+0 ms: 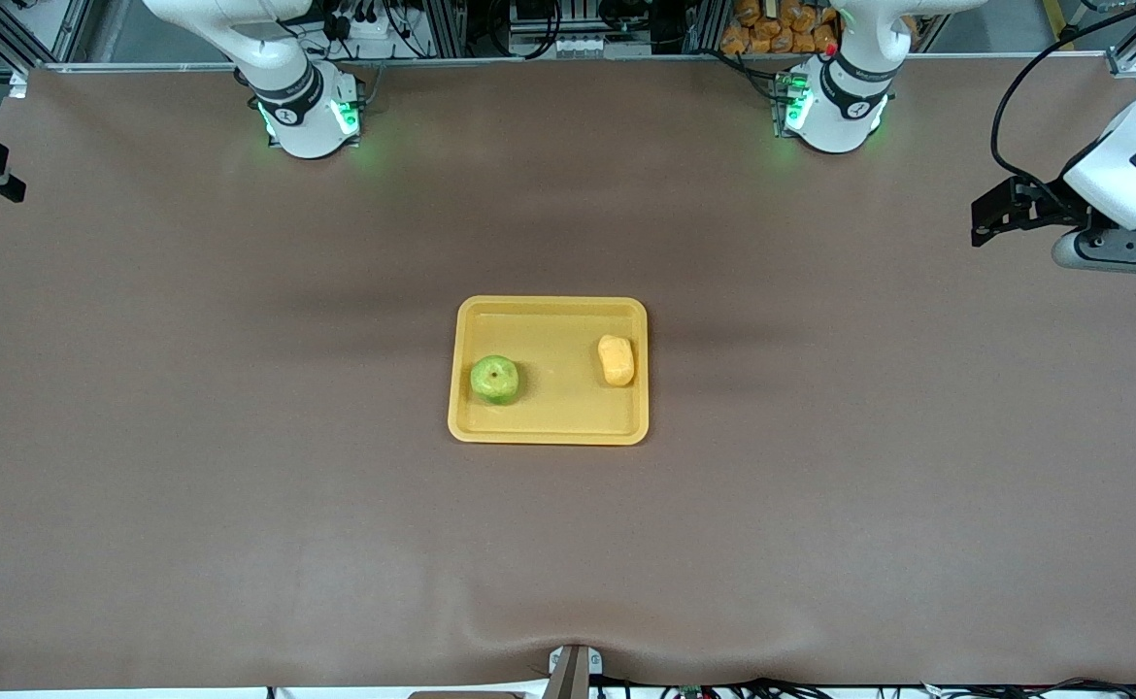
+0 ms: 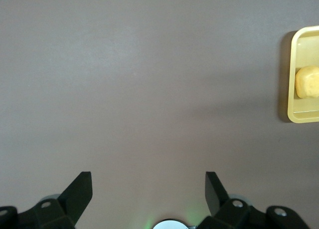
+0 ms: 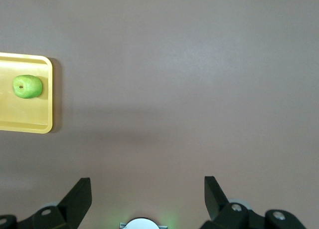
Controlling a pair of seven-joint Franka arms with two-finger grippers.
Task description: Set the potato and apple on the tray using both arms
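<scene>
Hovering: left end effector (image 1: 990, 221) spread, over table | right end effector (image 3: 144, 194) spread

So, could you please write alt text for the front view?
A yellow tray at mid-table holds a green apple toward the right arm's end and a potato toward the left arm's end. The open left pincer hangs over bare table.

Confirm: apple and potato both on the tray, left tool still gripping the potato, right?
Not quite. The apple and potato both lie on the tray, but the left tool is open and empty over bare table, as the left wrist view shows.
</scene>
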